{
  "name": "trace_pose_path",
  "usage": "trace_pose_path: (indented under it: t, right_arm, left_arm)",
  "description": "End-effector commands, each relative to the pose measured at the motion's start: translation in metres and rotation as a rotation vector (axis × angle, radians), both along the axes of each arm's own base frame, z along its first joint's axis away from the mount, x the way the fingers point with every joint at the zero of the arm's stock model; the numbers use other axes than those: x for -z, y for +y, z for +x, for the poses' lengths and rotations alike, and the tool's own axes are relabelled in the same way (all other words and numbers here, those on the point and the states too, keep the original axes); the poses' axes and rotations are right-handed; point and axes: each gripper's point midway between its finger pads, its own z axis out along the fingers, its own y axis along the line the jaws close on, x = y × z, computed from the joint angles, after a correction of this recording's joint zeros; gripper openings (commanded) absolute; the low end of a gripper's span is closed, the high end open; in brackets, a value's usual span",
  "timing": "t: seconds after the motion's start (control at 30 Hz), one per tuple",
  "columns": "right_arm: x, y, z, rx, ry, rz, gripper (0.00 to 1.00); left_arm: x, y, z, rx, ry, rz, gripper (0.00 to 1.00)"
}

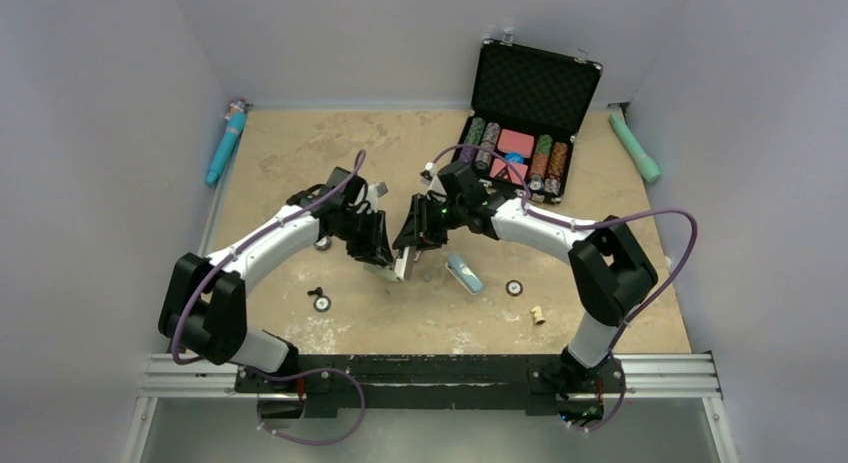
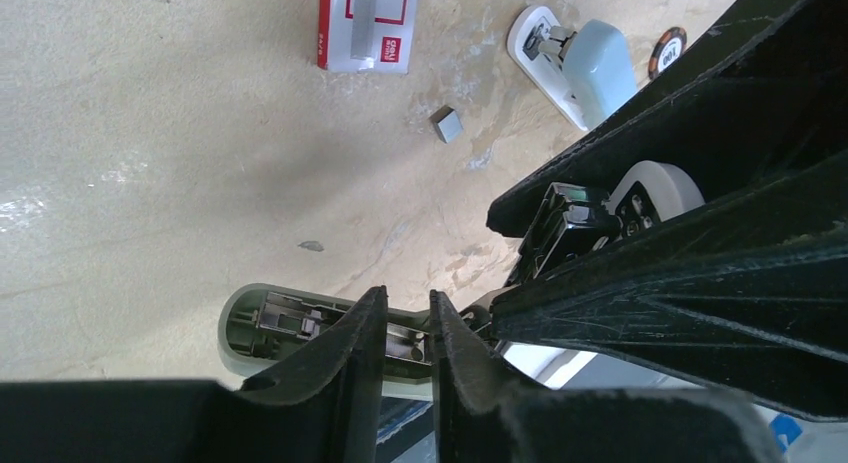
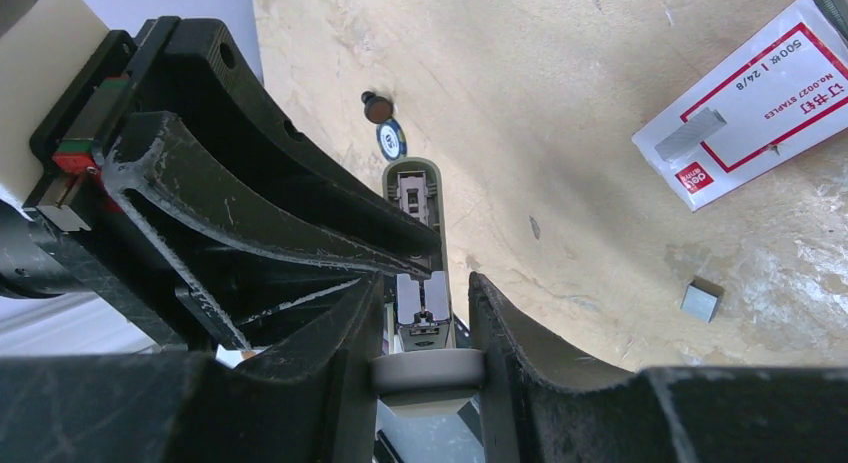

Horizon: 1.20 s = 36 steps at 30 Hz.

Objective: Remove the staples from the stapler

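The pale-blue stapler (image 1: pixel 463 273) (image 2: pixel 600 68) lies alone on the table, right of both grippers, with nothing touching it. Above the table centre my right gripper holds one grey-green oblong piece (image 1: pixel 402 268) (image 2: pixel 265 328) (image 3: pixel 410 183), open side showing a metal mechanism. My left gripper (image 1: pixel 385 261) (image 2: pixel 408 298) is opening at its middle. My right gripper (image 1: pixel 412 245) (image 3: pixel 425 280) is shut on its white rounded end (image 3: pixel 430 368). A small grey block of staples (image 2: pixel 447 124) (image 3: pixel 700 301) rests on the table. A second strip (image 2: pixel 364 37) (image 3: pixel 690 133) lies on the box.
A red-and-white staple box (image 2: pixel 365 28) (image 3: pixel 745 108) lies flat near the loose staples. An open black case (image 1: pixel 530 113) of poker chips stands at the back right. Teal tubes (image 1: pixel 226 143) (image 1: pixel 636 146) lie along both side edges. Loose chips (image 1: pixel 322 303) (image 1: pixel 514 288) sit in front.
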Motion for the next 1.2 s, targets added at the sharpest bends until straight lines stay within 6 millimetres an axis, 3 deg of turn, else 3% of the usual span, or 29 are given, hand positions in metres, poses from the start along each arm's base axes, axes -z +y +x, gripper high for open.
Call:
trace_pose_path:
  t: [0.0, 0.17, 0.33, 0.47, 0.63, 0.8, 1.07, 1.17]
  right_arm:
    - [-0.023, 0.007, 0.010, -0.002, -0.076, 0.069, 0.00]
    - [-0.022, 0.004, 0.005, -0.023, -0.075, 0.059, 0.00]
    - [-0.019, -0.001, -0.002, -0.026, -0.074, 0.051, 0.00]
    - [-0.023, -0.002, -0.003, -0.027, -0.080, 0.057, 0.00]
    - [-0.041, 0.001, 0.001, -0.033, -0.113, 0.082, 0.00]
    - [-0.066, 0.007, 0.003, -0.041, -0.133, 0.132, 0.00]
    - [-0.124, 0.017, 0.003, -0.067, -0.185, 0.278, 0.00]
    - [-0.146, 0.021, 0.000, -0.094, -0.209, 0.324, 0.00]
  left_arm:
    - [-0.012, 0.004, -0.001, -0.012, -0.024, 0.006, 0.33]
    - [-0.038, 0.011, 0.010, -0.017, -0.101, 0.047, 0.51]
    - [-0.095, 0.022, 0.027, -0.045, -0.250, 0.089, 0.67]
    - [-0.133, 0.026, 0.028, -0.064, -0.322, 0.077, 0.81]
    - [-0.165, 0.030, 0.017, -0.072, -0.396, 0.026, 0.84]
    - [-0.182, 0.036, -0.003, -0.070, -0.461, -0.022, 0.83]
    - [-0.198, 0.053, -0.027, -0.167, -0.618, -0.120, 0.84]
    - [-0.211, 0.049, -0.042, -0.113, -0.631, -0.173, 0.85]
